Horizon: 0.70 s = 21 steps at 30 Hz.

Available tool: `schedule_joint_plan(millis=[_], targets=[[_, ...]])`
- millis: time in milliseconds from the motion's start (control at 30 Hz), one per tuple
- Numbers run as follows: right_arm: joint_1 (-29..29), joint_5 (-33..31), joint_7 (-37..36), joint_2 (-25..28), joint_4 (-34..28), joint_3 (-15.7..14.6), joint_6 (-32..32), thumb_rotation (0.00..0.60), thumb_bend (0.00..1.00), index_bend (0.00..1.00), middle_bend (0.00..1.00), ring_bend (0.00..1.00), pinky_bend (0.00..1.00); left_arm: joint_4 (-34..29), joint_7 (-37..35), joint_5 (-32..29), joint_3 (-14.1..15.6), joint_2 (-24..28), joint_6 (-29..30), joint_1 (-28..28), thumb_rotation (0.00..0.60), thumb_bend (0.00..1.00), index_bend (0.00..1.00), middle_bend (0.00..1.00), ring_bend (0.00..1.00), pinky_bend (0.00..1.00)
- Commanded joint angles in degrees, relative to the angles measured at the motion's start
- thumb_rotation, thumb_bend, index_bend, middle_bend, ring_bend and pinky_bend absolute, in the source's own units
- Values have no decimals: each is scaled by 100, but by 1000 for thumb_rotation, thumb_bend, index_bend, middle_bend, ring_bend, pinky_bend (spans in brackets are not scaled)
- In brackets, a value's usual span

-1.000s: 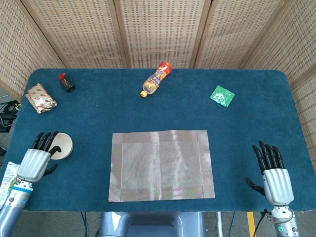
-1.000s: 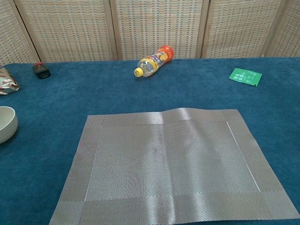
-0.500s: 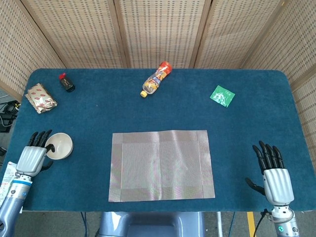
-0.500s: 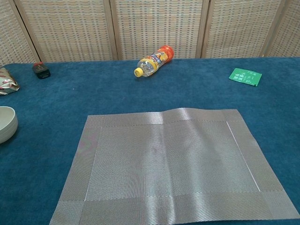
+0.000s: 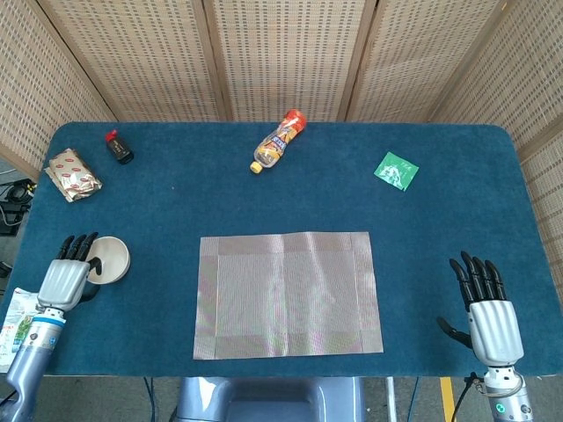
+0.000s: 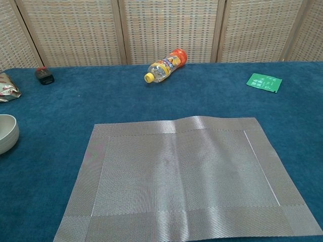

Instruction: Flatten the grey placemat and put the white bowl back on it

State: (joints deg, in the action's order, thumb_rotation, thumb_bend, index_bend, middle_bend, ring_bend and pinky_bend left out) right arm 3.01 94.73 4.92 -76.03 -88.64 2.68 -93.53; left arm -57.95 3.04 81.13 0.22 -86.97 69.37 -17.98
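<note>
Grey placemat (image 5: pixel 288 294) lies well right of your left hand (image 5: pixel 63 281), whose fingers (image 5: pixel 77 247) reach the white bowl (image 5: pixel 109 258) without clearly gripping, so lifting now could tip it; the right hand (image 5: pixel 490 327) rests open.

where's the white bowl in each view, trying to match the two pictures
Head view: white bowl sits at the left side of the table, left of the grey placemat, by the left hand.
Chest view: bowl cut off at the left edge.
Shared landmark: the bottle lying at the back.
</note>
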Motion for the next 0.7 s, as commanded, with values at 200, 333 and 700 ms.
schedule_joint_plan(millis=[200,333,700], targets=[[2,-19,-8,9,-8,2,24,600,175,60,0,0,0,75,119,-12,-61,-211,-147,-94,600,444,625,0,0,0],[-1,-32,-36,27,-22,9,26,600,175,60,0,0,0,43,81,86,-64,-256,1,-73,600,591,680,0,0,0],[-12,-10,-54,35,-37,5,3,600,175,60,0,0,0,-325,106,325,-80,-177,233,-108,600,595,699,0,0,0]])
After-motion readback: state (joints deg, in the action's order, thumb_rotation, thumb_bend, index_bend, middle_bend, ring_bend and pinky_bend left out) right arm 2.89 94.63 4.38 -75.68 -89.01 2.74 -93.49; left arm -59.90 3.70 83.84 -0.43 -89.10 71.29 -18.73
